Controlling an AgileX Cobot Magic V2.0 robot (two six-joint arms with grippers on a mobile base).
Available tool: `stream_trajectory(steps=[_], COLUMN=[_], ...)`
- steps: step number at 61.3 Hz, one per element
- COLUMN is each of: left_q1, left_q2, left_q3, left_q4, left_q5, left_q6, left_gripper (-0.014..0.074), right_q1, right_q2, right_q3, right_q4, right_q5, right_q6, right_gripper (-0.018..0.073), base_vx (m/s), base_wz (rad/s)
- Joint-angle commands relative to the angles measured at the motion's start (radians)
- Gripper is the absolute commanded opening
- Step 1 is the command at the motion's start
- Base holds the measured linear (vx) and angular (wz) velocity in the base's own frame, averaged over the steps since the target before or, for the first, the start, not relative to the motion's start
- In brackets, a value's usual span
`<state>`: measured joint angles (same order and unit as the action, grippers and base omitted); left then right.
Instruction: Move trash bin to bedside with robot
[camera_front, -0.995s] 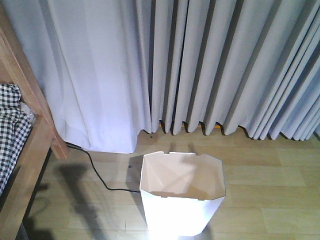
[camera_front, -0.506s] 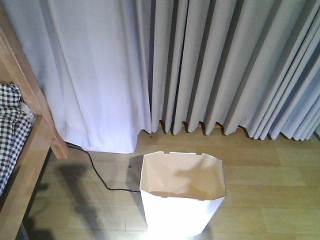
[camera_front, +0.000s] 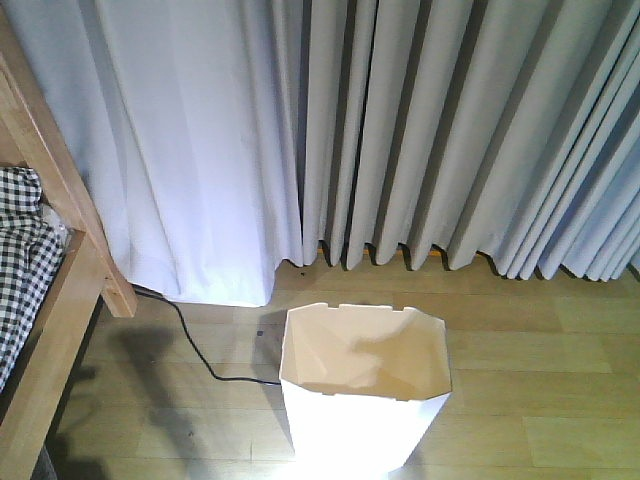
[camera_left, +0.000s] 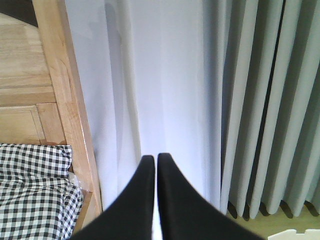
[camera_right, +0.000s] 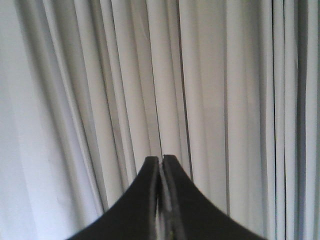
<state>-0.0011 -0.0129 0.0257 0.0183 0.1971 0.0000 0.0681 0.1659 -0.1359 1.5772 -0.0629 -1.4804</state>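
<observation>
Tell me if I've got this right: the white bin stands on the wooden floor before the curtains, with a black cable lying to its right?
Not quite. The black cable lies to the left of the white bin, on the bed's side, as the front-facing view shows. The bin does stand on the wooden floor before the curtains.

Pale grey pleated curtains (camera_front: 400, 130) hung to a light wood plank floor (camera_front: 540, 350); a black cable (camera_front: 195, 345) trailed across the boards.
</observation>
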Motion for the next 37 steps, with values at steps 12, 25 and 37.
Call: stream_trajectory(steps=[12,25,37], left_q1=[-0.002,-0.002,-0.002], left_q2=[-0.014,-0.014,-0.014], left_q3=[0.019,0.019,0.019], left_q4=[-0.004,-0.004,-0.004], left_q5=[-0.068,-0.068,-0.068], left_q6=[0.000,0.000,0.000], left_gripper=[-0.0006,-0.0006,-0.0006], right_q1=[0.002,0.002,0.002], right_q2=[0.011,0.009,0.009], right_q3=[-0.018,-0.018,-0.004], right_q4=[-0.046,-0.810,-1.561], right_q5=[-0.012,-0.001,0.005], right_q6=[0.028,0.730,1.434], right_gripper=[-0.0009,-0.0009,-0.0009], base_vx=[0.00,0.00,0.00], base_wz=[0.00,0.00,0.00])
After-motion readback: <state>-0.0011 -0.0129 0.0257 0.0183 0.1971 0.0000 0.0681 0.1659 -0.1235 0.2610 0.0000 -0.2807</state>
